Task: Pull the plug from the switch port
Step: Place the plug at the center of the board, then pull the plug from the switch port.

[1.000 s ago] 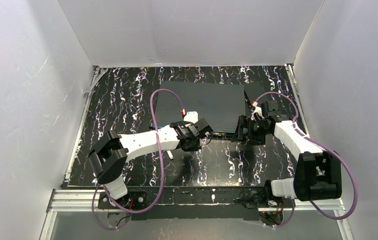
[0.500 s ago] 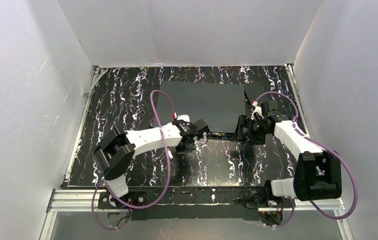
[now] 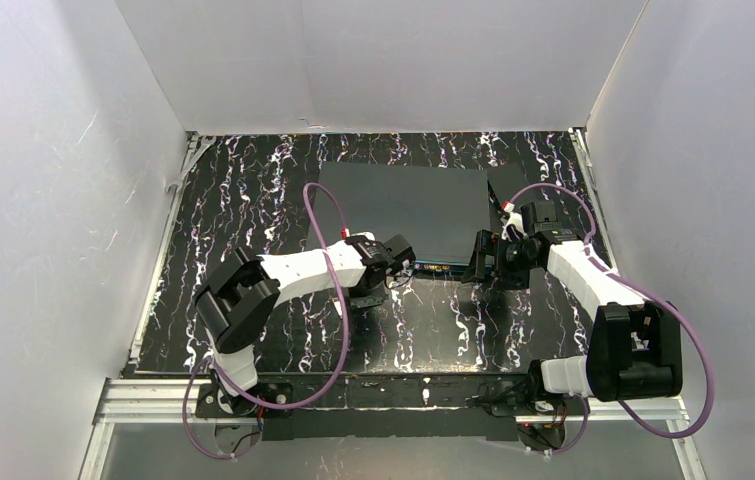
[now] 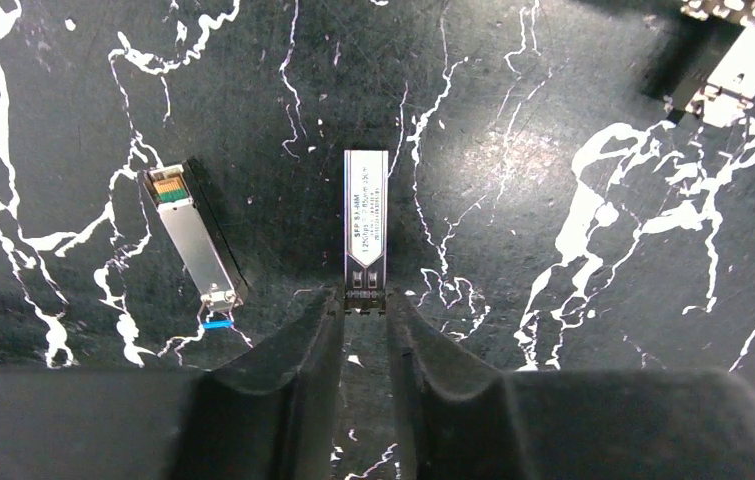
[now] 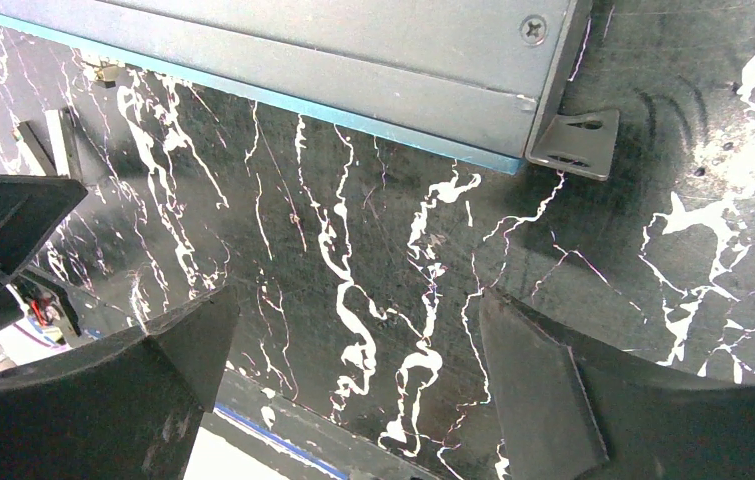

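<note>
The switch (image 3: pixel 398 205) is a flat dark grey box at the back middle of the table, its teal front edge (image 3: pixel 438 267) facing the arms. My left gripper (image 3: pixel 401 268) is just in front of that edge. In the left wrist view it (image 4: pixel 364 302) is opening around the tail end of a silver plug (image 4: pixel 365 215), which is out of the port and points away over the marble table top. My right gripper (image 3: pixel 480 264) is open and empty at the switch's front right corner. In the right wrist view it (image 5: pixel 358 300) is over bare table, with the teal edge (image 5: pixel 253 95) above it.
A second silver module with a blue tab (image 4: pixel 193 235) lies on the table left of the plug. A blurred silvery part (image 4: pixel 738 70) sits at the top right of the left wrist view. The switch's mounting bracket (image 5: pixel 573 140) sticks out at its corner. White walls enclose the table.
The left arm's elbow has swung right and forward and its wrist has turned. The gripper stays by the switch's front edge. The right arm has not moved.
</note>
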Action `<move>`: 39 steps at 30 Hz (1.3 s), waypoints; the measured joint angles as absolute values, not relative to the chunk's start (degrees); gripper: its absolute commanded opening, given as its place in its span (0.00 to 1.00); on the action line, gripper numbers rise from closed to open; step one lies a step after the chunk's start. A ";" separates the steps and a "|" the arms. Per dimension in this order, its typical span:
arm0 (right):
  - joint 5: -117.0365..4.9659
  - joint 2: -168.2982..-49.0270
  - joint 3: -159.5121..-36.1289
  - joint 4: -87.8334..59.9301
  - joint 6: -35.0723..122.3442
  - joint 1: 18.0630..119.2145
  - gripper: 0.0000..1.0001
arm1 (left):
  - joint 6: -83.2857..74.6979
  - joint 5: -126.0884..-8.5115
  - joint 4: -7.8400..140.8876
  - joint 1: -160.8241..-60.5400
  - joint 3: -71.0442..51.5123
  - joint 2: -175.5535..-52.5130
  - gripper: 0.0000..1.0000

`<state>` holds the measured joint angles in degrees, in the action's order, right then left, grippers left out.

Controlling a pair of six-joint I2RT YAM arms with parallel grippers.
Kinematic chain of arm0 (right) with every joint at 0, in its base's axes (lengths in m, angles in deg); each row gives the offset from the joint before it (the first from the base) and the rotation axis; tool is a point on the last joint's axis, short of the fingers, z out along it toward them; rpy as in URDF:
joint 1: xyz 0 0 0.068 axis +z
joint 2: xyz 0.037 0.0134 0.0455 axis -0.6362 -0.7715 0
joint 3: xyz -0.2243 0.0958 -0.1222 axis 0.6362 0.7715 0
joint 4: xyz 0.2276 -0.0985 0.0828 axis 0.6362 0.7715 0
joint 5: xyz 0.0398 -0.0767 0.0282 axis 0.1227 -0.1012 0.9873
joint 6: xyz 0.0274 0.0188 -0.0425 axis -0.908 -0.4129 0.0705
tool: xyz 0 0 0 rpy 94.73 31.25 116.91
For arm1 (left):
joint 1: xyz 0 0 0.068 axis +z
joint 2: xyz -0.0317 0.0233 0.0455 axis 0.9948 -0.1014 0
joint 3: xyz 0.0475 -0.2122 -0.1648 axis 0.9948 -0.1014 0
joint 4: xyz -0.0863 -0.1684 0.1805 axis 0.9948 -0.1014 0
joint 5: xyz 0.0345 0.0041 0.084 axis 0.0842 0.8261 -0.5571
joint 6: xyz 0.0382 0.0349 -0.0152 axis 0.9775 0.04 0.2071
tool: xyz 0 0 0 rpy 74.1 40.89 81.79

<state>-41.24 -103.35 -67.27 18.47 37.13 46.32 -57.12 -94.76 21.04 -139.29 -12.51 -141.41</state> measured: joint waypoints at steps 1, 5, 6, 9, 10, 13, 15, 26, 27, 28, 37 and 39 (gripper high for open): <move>-41.22 -103.35 -67.27 18.49 37.13 46.32 0.99 | -56.96 -94.57 21.11 -139.23 -12.51 -141.41 0.30; -41.20 -103.44 -67.27 18.47 37.13 46.32 0.99 | -56.81 -94.15 21.37 -139.05 -12.48 -141.39 0.43; -41.20 -103.44 -67.27 18.47 37.13 46.32 0.99 | -56.79 -94.13 21.44 -139.05 -12.48 -141.39 0.45; -41.20 -103.44 -67.27 18.49 37.13 46.32 0.99 | -56.88 -94.13 21.59 -139.05 -12.48 -141.39 0.48; -41.20 -103.44 -67.27 18.49 37.13 46.32 0.99 | -56.92 -94.13 21.59 -139.05 -12.48 -141.39 0.49; -41.20 -103.44 -67.27 18.49 37.13 46.32 0.99 | -56.96 -94.13 21.64 -139.05 -12.48 -141.30 0.52; -41.20 -103.44 -67.27 18.49 37.13 46.32 0.99 | -56.96 -94.15 21.72 -139.05 -12.48 -141.17 0.56; -41.20 -103.44 -67.27 18.49 37.13 46.32 0.99 | -50.78 -95.88 21.55 -140.02 -7.65 -141.06 0.61; -41.20 -103.44 -67.27 18.49 37.13 46.32 0.99 | -50.01 -96.27 21.57 -140.43 -6.71 -141.08 0.61; -41.20 -103.44 -67.27 18.47 37.13 46.32 0.99 | -49.14 -96.64 21.64 -140.89 -5.82 -141.10 0.61; -41.20 -103.44 -67.27 18.49 37.13 46.32 0.99 | -42.45 -96.95 28.00 -143.49 -3.63 -141.26 0.57; -41.20 -103.44 -67.27 18.49 37.15 46.32 0.99 | -41.44 -96.42 30.07 -143.60 -3.63 -141.30 0.56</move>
<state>-41.20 -103.44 -67.27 18.49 37.15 46.32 -41.44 -96.42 30.07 -143.60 -3.63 -141.30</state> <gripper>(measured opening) 0.985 0.582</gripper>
